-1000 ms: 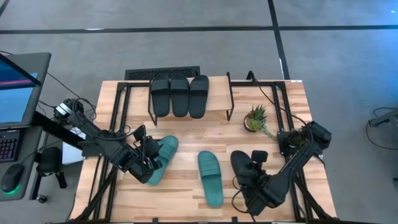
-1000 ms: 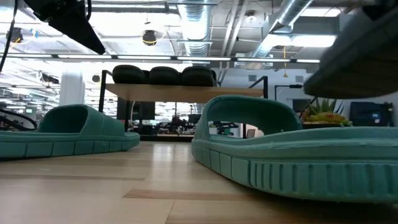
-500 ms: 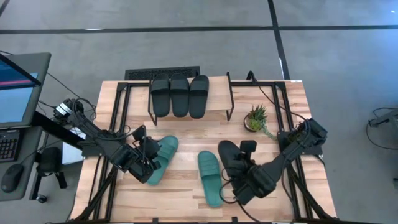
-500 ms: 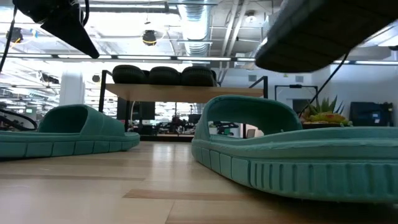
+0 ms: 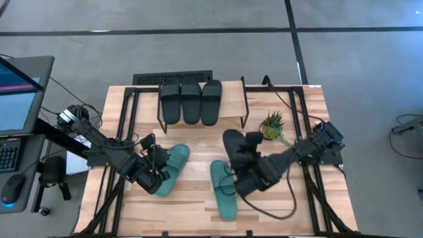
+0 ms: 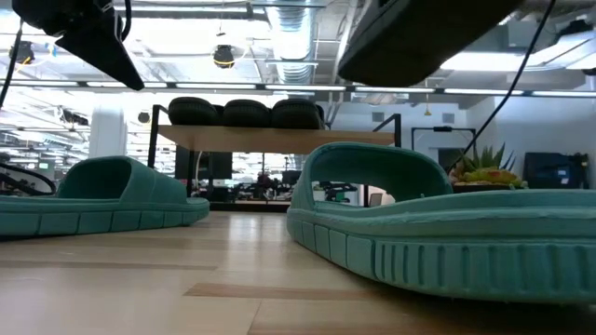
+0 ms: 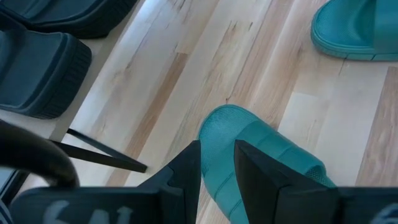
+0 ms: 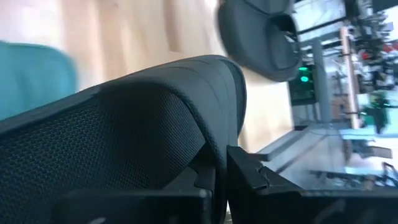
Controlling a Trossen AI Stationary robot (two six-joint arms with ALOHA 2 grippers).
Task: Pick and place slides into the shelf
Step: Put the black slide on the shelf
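The shelf (image 5: 231,111) stands at the table's far middle with three black slides (image 5: 191,100) lying side by side on its top board. My left gripper (image 5: 158,174) is part open above a teal slide (image 5: 174,160) at the table's left. A second teal slide (image 5: 223,189) lies flat on its sole at the near middle. My right gripper (image 5: 244,163) is shut on a fourth black slide (image 5: 234,148), held in the air between the shelf and that teal slide. My left gripper hovers over the teal slide (image 7: 217,140) with its two fingers, which slant down toward it. The slide's rounded far end (image 7: 219,117) sticks out past the fingertips. The fingers hide which part they are over. In the low view its sole (image 6: 102,221) lies on the table. My right gripper pinches the black slide's rim (image 8: 219,155) between its two fingers, slanting down from the table's right. The slide is lifted clear of the table. It hangs tilted above the teal slide, its underside (image 6: 419,37) showing in the low view.
A small potted plant (image 5: 271,125) stands right of the shelf, close to my right arm. The shelf's thin black legs (image 5: 245,106) reach down to the table. A black mat (image 5: 173,78) lies behind the table's far edge, and a monitor (image 5: 18,92) stands off its left side.
My right gripper has carried the black slide up and toward the table's left and far edges, from the near right to just in front of the shelf, turning as it went. The slide stays clear of the table.
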